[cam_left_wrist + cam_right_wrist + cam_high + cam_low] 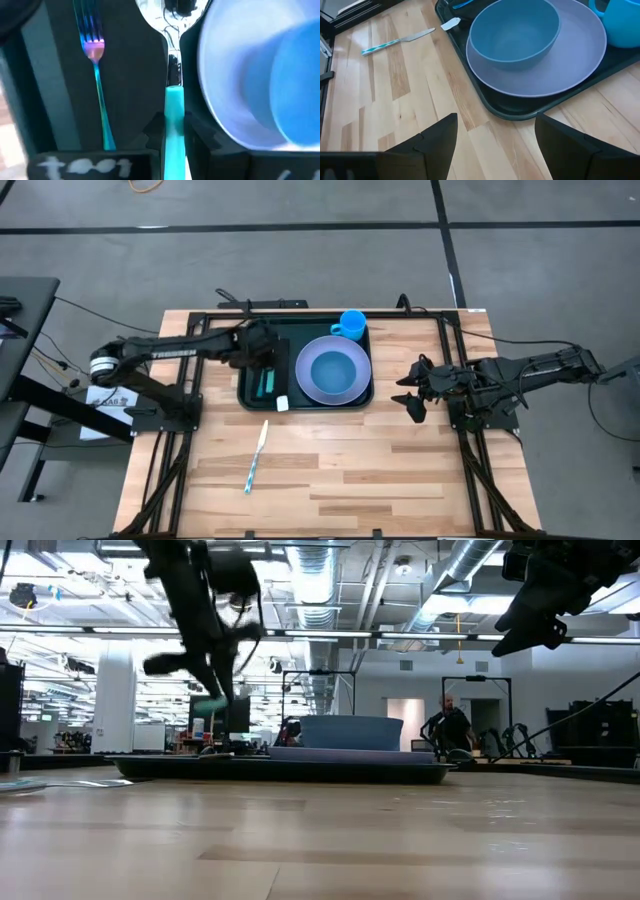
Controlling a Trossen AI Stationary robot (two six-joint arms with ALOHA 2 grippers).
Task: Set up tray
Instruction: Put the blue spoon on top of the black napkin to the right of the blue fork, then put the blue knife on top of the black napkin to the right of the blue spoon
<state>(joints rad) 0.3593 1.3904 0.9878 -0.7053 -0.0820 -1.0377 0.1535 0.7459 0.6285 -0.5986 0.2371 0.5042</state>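
The dark green tray [246, 395] lies at the table's far middle. It holds a lavender plate [306, 385] with a blue bowl [333, 370], a blue cup [352, 324] and a black napkin [130, 75]. A fork [97, 75] with a teal handle lies on the napkin. My left gripper [264, 356] is over the tray's left part, shut on a spoon [172, 60] with a teal handle. My right gripper [408, 395] is open and empty above the table, right of the tray. My left gripper pinches the spoon's teal handle [174, 107] between its two fingers [155, 130]. The spoon runs lengthwise away from the fingers, its shiny bowl [170, 12] at the far end, between the fork and the plate. Whether the spoon rests on the napkin I cannot tell.
A knife [256, 457] with a teal handle lies on the wood, near side of the tray. A small white tag [283, 403] lies at the tray's near rim. Bare wood shows at the table's near half. A person [450, 730] is in the room behind.
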